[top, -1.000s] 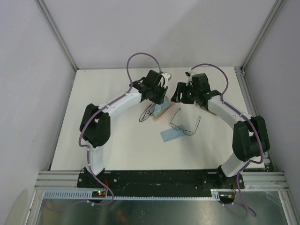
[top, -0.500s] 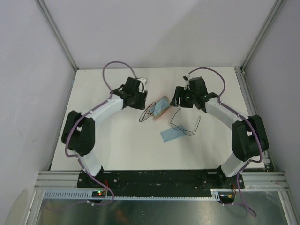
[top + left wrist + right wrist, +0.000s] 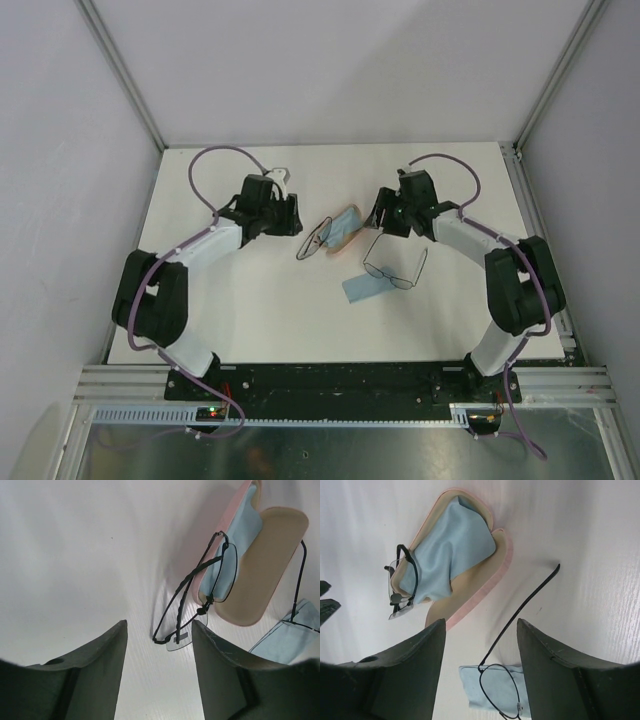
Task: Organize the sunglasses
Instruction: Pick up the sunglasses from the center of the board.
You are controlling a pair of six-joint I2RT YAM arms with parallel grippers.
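A black-framed folded pair of sunglasses (image 3: 314,241) leans half on the rim of an open pink case (image 3: 345,232), half on the table. In the left wrist view this pair (image 3: 199,592) lies just ahead of my open, empty left gripper (image 3: 159,626). A thin wire pair (image 3: 393,266) with rounder lenses lies unfolded, its front on a light blue cloth (image 3: 362,288). My right gripper (image 3: 481,622) is open and empty, above one temple of the wire pair (image 3: 522,612), beside the case (image 3: 470,592). In the top view the left gripper (image 3: 291,216) is left of the case and the right gripper (image 3: 379,214) is right of it.
A second light blue cloth (image 3: 451,550) lies inside the case, whose tan lining (image 3: 262,572) shows. The white table (image 3: 250,310) is fenced by grey walls and a metal frame. Purple cables loop over both arms.
My left gripper has drawn back to the left, off the case, uncovering more of the cloth inside. My right gripper has moved slightly nearer the case. The sunglasses have not moved.
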